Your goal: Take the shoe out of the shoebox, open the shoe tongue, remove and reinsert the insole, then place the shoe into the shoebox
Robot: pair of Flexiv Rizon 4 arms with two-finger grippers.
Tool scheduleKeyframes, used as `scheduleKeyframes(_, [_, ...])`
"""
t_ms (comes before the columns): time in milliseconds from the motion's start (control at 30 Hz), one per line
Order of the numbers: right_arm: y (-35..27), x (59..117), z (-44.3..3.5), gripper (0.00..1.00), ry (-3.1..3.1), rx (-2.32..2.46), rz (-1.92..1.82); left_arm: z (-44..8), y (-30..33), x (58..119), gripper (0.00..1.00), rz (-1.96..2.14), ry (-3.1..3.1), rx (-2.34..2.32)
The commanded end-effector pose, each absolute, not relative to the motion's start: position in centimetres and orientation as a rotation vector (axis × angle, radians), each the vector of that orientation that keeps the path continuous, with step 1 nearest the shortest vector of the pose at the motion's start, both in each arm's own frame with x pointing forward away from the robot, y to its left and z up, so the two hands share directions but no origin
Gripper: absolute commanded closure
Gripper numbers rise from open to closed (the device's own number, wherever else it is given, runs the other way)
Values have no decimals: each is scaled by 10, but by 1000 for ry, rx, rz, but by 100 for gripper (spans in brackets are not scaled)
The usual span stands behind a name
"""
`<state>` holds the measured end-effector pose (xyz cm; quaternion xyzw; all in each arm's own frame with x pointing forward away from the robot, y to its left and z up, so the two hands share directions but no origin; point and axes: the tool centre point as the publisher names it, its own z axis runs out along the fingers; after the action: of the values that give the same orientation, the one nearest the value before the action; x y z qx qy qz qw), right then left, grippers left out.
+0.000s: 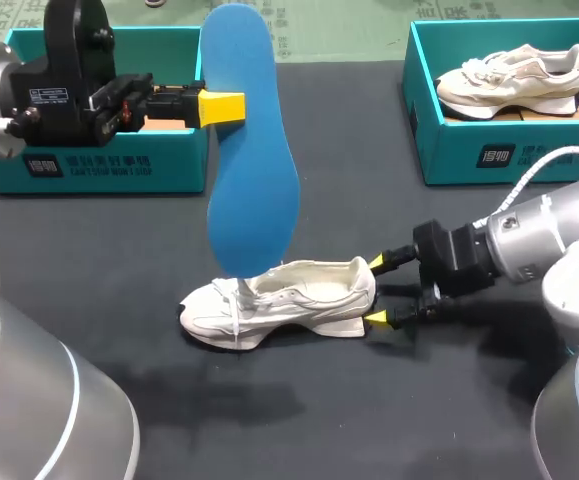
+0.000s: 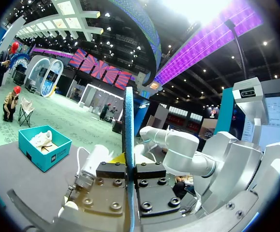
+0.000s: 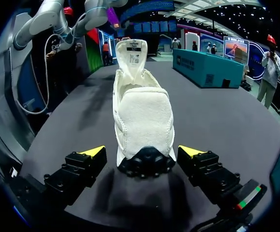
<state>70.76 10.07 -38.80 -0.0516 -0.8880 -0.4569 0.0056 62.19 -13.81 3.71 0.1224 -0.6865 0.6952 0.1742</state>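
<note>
White shoe [image 1: 289, 300] on its sole in the middle of the dark table [image 1: 369, 420], toe left, heel right. Right gripper [image 1: 377, 290] at the heel, wide open, one finger on each side, gripping nothing. Left gripper [image 1: 224, 107] clamped on a blue insole [image 1: 254, 180], held on end above the shoe. Teal box [image 1: 89, 165] far left; second box [image 1: 499, 150] far right, holding a second shoe [image 1: 514, 80].

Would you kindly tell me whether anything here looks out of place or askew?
Only the blue insole: it is outside the white shoe, held upright in the left gripper, its lower end in the air well above the shoe. The shoe stands level on the table, heel between the open fingers of the right gripper. Nothing looks spilled or damaged.
</note>
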Motion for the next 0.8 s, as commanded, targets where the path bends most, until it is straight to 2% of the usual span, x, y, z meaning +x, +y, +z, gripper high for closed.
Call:
scheduleKeyframes(33, [95, 705, -374, 0, -2884, -176, -1177, 38, -139, 623, 100, 1968, -1948, 347])
scheduleKeyframes(267, [99, 707, -358, 0, -2983, -226, -891, 38, -139, 623, 100, 1968, -1948, 347])
scheduleKeyframes(367, [104, 707, -352, 0, -3006, -234, -650, 38, -139, 623, 100, 1968, -1948, 347])
scheduleKeyframes(800, [104, 707, -352, 0, -3006, -234, -650, 38, -139, 623, 100, 1968, -1948, 347])
